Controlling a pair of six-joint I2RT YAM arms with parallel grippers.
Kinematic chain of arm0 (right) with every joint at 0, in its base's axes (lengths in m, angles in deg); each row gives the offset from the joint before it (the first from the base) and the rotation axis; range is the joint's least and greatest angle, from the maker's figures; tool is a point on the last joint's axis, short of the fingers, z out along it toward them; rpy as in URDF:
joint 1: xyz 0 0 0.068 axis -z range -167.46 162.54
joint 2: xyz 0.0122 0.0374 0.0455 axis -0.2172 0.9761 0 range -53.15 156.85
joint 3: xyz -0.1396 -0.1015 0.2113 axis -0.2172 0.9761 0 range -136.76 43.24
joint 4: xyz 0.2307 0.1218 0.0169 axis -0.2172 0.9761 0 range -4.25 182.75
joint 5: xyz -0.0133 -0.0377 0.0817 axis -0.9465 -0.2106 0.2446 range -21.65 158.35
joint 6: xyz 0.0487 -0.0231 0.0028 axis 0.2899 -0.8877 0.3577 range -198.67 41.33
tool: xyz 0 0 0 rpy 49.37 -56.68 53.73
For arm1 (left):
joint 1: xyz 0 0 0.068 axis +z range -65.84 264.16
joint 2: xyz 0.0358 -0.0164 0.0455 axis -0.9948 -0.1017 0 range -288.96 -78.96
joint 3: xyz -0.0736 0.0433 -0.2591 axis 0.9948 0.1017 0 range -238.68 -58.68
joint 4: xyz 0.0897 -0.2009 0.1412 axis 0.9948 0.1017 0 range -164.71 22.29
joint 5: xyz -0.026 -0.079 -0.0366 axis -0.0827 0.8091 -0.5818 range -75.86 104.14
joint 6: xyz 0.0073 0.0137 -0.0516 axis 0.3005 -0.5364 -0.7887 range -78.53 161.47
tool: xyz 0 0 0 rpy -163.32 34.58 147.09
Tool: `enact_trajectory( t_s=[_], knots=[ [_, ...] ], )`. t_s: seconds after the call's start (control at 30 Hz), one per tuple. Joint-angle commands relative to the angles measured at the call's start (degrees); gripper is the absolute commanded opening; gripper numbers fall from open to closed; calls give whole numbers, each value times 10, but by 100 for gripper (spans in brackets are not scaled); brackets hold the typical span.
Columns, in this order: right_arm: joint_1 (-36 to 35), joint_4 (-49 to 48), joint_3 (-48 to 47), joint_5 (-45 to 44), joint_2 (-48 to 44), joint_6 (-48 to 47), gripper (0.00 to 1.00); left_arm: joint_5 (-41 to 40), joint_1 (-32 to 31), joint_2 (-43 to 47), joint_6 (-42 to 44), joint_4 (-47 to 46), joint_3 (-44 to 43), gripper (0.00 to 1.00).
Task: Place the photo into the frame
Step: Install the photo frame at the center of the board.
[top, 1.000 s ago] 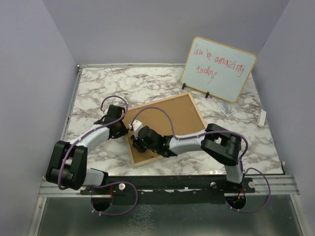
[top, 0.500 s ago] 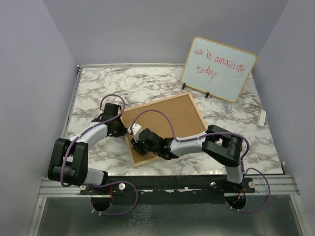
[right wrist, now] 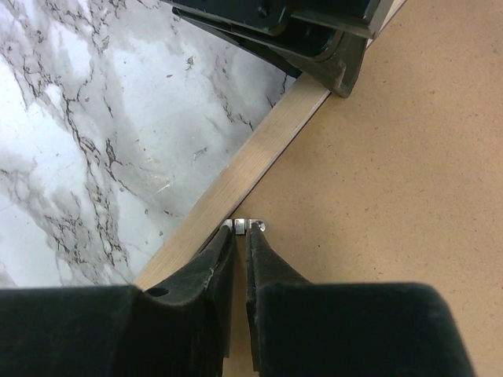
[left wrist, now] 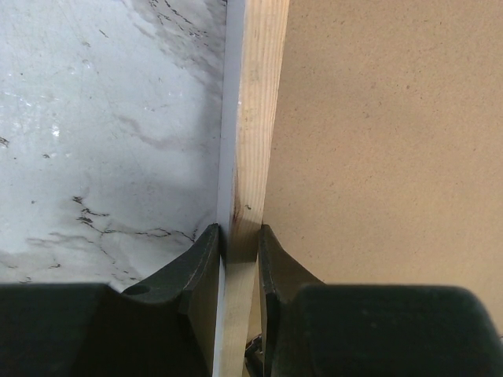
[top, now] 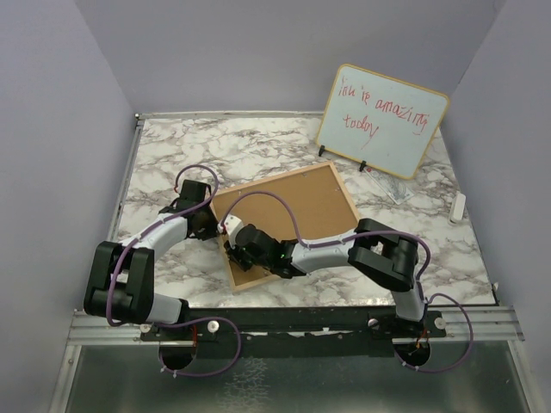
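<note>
The right gripper (right wrist: 242, 229) sat at the near-left rail of the frame (top: 272, 180), fingers nearly together, nipping a small metal tab (right wrist: 244, 225) beside the brown backing board (top: 297, 211). Farther along that rail, the left gripper (left wrist: 240, 236) pinched the wood. The frame lay face-down on the marble table (top: 258, 142). Beyond the frame's far-right corner stood a whiteboard (top: 383, 120).

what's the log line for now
left gripper: clamped on frame rail | right gripper: tips at metal tab, grip unclear | backing board: in frame

Two black and grey robot arms.
The left arm (top: 159, 234) and right arm (top: 323, 252) have fat black joints (top: 387, 255), pale grey tubes, thin purple cables (top: 196, 169) and black pointed gripper fingers (right wrist: 273, 265).
</note>
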Motion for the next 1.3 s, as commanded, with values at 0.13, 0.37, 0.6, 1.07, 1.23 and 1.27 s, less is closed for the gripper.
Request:
enact_trajectory(
  t_s=[0.13,0.37,0.6,1.07,1.23,1.27],
  knots=[
    [-6,80,-14,-20,57,11,10,10,-2,-41,0,-2,23,4],
    [-6,81,-23,-61,72,58,5,11,-1,-41,-4,-2,25,3],
    [-8,47,-11,-83,79,87,4,11,2,-42,-9,-7,30,3],
    [-9,-14,75,-144,-10,136,18,15,18,-30,-9,-11,30,1],
    [-10,-11,56,-81,12,99,20,16,20,-28,-8,-9,31,1],
    [-11,-11,53,-73,17,94,20,16,20,-29,-8,-9,30,1]
  ],
)
